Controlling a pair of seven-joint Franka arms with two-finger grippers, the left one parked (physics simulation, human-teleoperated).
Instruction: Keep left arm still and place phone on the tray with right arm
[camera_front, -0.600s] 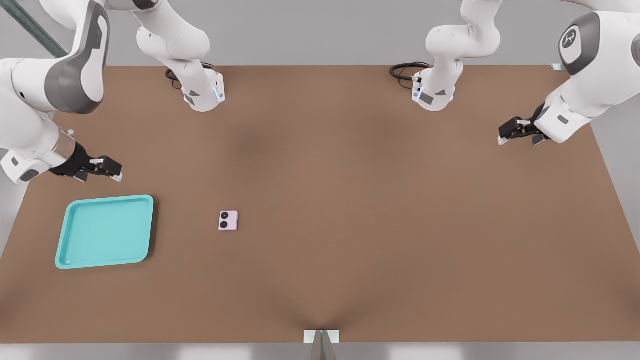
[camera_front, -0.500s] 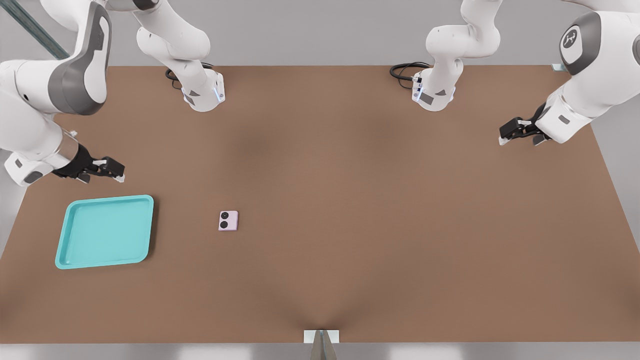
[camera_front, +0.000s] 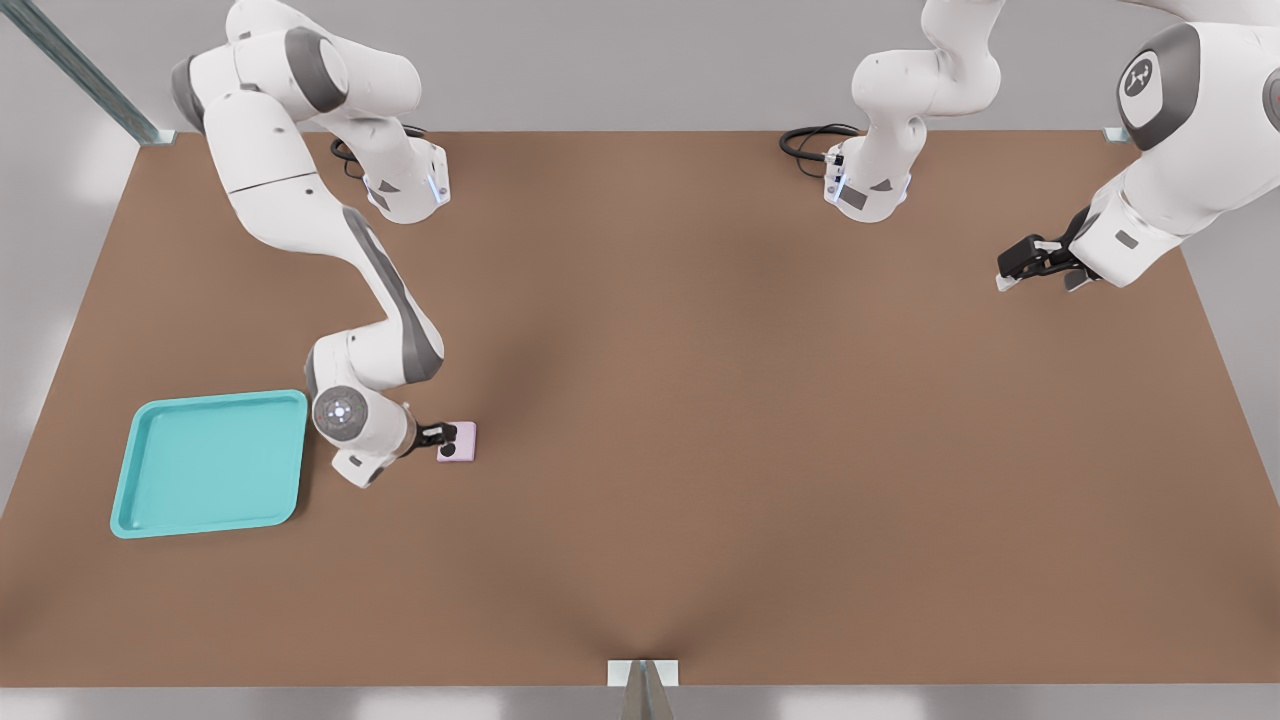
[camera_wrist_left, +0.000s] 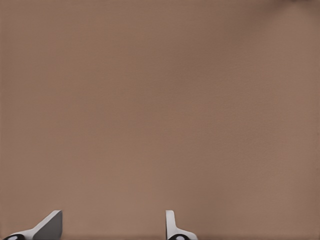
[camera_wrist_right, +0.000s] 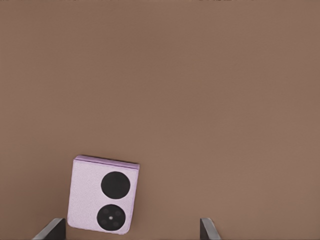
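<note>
On the plain brown tabletop (camera_front: 700, 400), under grey walls, the phone (camera_front: 462, 441) lies beside the turquoise tray (camera_front: 205, 465); the end effector (camera_front: 440, 436) hovers over it, fingers apparently spread.

We see phone (camera_front: 461, 441) flat on brown table, pale pink-lilac, nearly square, two black lenses facing up; gripper (camera_front: 441, 437) just over its lens side, fingers spread wide; tray (camera_front: 208, 463) turquoise, shallow, raised rim, toward front view's left of phone, apart from it.
</note>
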